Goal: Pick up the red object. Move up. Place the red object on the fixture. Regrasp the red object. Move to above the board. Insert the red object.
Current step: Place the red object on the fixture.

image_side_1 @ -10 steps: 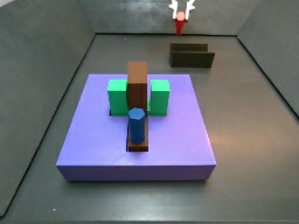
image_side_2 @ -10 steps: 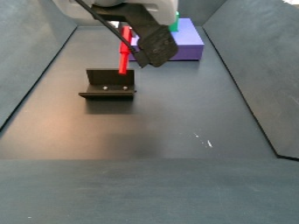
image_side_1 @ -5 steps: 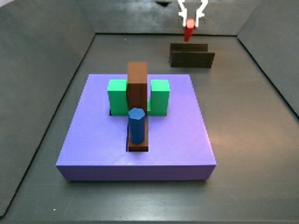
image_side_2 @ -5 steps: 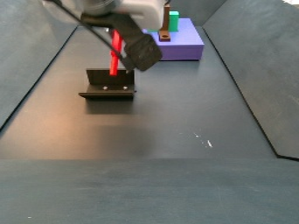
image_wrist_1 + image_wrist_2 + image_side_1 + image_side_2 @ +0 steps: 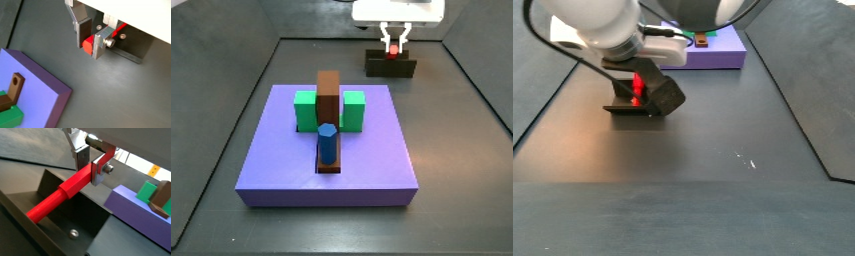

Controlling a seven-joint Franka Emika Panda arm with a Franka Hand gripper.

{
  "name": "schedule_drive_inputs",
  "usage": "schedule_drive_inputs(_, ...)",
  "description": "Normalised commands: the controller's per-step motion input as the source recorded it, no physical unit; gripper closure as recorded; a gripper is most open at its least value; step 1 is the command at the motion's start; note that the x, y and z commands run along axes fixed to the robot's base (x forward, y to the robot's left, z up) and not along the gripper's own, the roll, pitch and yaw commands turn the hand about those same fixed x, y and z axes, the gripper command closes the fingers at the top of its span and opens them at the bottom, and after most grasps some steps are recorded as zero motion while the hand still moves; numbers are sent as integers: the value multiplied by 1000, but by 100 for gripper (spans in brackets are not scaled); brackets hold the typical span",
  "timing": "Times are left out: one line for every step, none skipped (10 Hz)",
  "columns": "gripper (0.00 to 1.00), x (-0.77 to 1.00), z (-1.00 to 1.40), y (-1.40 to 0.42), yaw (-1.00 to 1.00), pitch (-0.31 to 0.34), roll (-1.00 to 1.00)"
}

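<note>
My gripper is shut on the red object, a long red peg, and holds it low over the dark fixture at the far end of the floor. In a side view the gripper hides much of the peg above the fixture. In both wrist views the silver fingers clamp the peg; its free end reaches down into the fixture's notch. The purple-blue board lies apart, nearer the camera.
On the board stand two green blocks, a brown upright bar and a blue hexagonal peg. Dark walls ring the floor. The board's corner and its green blocks show in the wrist views.
My gripper has come down with the red object from above the fixture to right at it. The board and its pieces have not moved.
</note>
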Motion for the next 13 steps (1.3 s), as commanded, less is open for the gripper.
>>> schedule_drive_inputs(100, 289, -17, 6, 209, 183, 431)
schedule_drive_inputs(100, 283, -31, 20, 180, 166, 100)
schedule_drive_inputs(100, 229, 0, 74, 131, 169, 0)
schedule_drive_inputs(100, 157, 0, 37, 91, 109, 0)
schedule_drive_inputs(100, 94, 0, 23, 63, 63, -3)
schedule_drive_inputs(100, 6, 0, 0, 14, 0, 0)
schedule_drive_inputs(100, 0, 0, 0, 0, 0, 9)
schedule_drive_inputs(100, 0, 0, 0, 0, 0, -11)
schedule_drive_inputs(100, 0, -54, 0, 0, 0, -26)
schedule_drive_inputs(100, 0, -49, 0, 0, 0, -60)
schedule_drive_inputs(100, 0, -49, 0, 0, 0, -31)
schedule_drive_inputs(100, 0, 0, 0, 0, 0, 0)
schedule_drive_inputs(0, 0, 0, 0, 0, 0, 0)
